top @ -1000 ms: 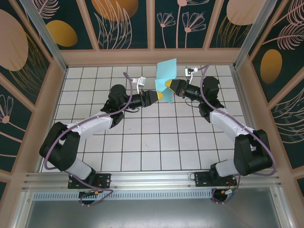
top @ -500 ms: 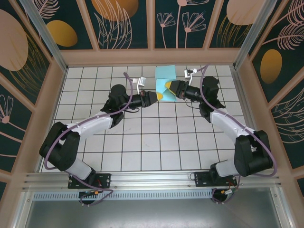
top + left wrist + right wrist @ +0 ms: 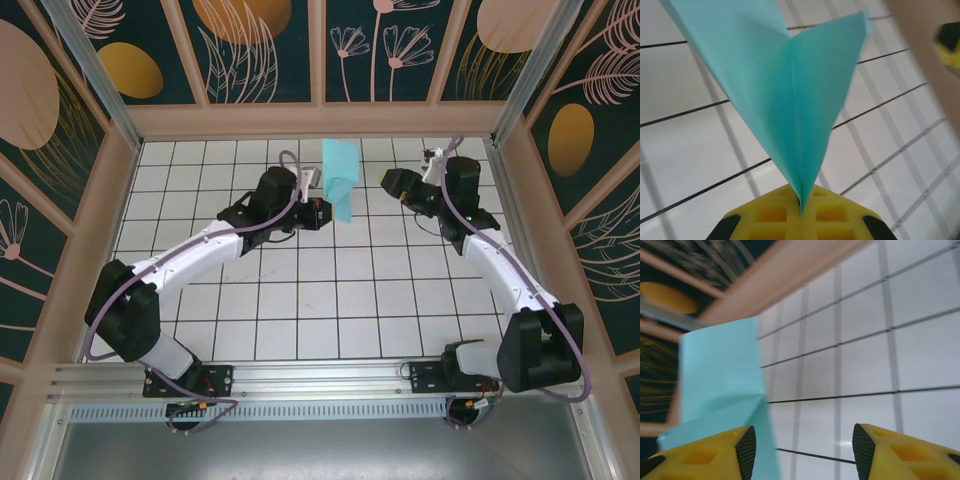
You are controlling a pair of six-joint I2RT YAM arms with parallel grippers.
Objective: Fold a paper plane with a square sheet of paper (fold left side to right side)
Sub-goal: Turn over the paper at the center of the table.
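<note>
Right gripper (image 3: 388, 180) has let go and backed off toward 3 o'clock, jaws spread, so the left gripper (image 3: 324, 213) alone pinches the creased square sheet of paper (image 3: 341, 172) upright at the table's 12 o'clock, looks like a handoff for regripping.

Turquoise-blue sheet of paper (image 3: 340, 176), aloft, upright, half-folded along a centre crease.

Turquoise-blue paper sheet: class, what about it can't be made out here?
Top view: fold layers of the turquoise-blue paper sheet too small to count.
Left wrist view: top edge cuts off its upper corner; left gripper covers its tip.
Right wrist view: a yellow finger hides its lower edge.
</note>
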